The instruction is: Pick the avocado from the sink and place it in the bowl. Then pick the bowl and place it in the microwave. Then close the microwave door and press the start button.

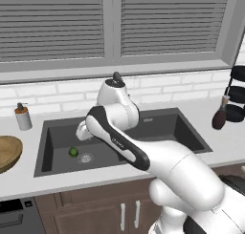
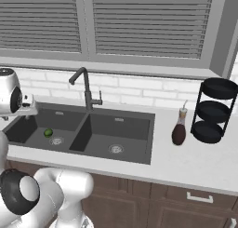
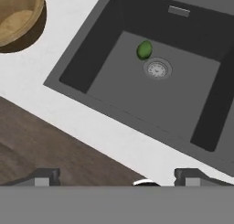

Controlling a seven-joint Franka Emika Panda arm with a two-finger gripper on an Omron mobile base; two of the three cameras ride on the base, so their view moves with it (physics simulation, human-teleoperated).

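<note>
Our gripper (image 3: 117, 178) hangs above the left basin of the sink (image 3: 114, 17), its two dark finger tips spread wide apart with nothing between them. In the hand view the tips show against the brown cabinet front and the white counter (image 3: 82, 22) edge, well short of the fruit.

Looking down from there, we see the avocado (image 3: 144, 50) lying on the basin floor, just beside the round metal drain (image 3: 157, 68) and close to touching its rim. From the left base view the avocado (image 1: 73, 152) lies left of the drain (image 1: 85, 157), with our arm's wrist hovering above and behind it. From the right base view the avocado (image 2: 48, 132) sits in the left basin, the right basin beside it holding its own drain (image 2: 115, 149).

The wooden bowl (image 3: 18, 17) stands upright on the counter to the left of the sink, apart from it. The tall dark faucet (image 2: 85, 90) rises behind the divider between the basins. A soap dispenser (image 1: 22, 116) stands at the back left of the counter; on the right stand a dark brown bottle (image 2: 179, 127) and a black tiered rack (image 2: 213, 110).
</note>
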